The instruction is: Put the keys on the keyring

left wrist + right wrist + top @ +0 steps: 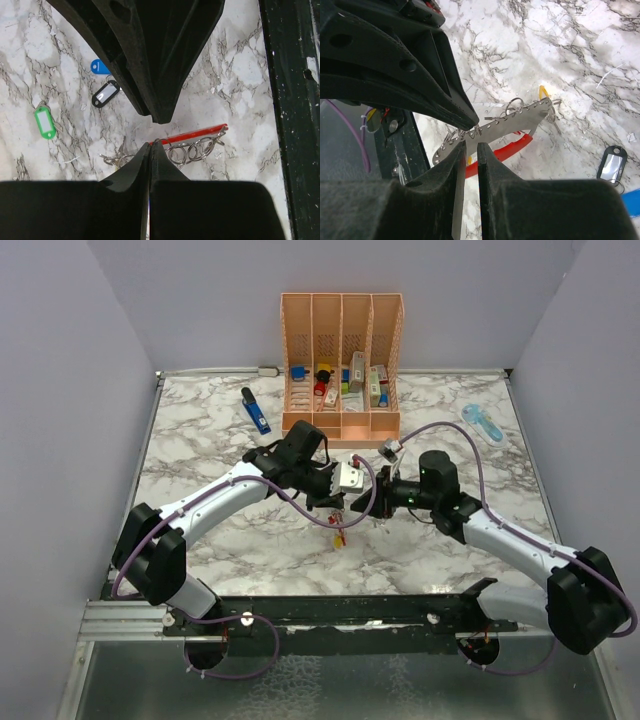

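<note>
Left gripper (150,146), right gripper (471,145) at keyring (196,135); small items (357,372) in organizer (342,300)

Robot lab bench, plain grey enclosure walls (70,390), marble-patterned tabletop (200,430), black mounting rail (340,606)

**Top external:** fixed, high behind the arms, looking down and forward over the whole marble table (210,540); arm bases at 6 o'clock, peach organizer (342,360) at 12 o'clock.

**Left wrist:** very close, looking down past the left gripper (150,146), which fills 6 o'clock; dark rail (290,125) at 3 o'clock.

**Right wrist:** equally close, looking down past the right gripper (471,146) at 6 o'clock.

**Shared:** all three views take in the keyring (192,136); both wrist views also catch the black-tagged key (106,94) and the opposite arm's gripper.
</note>
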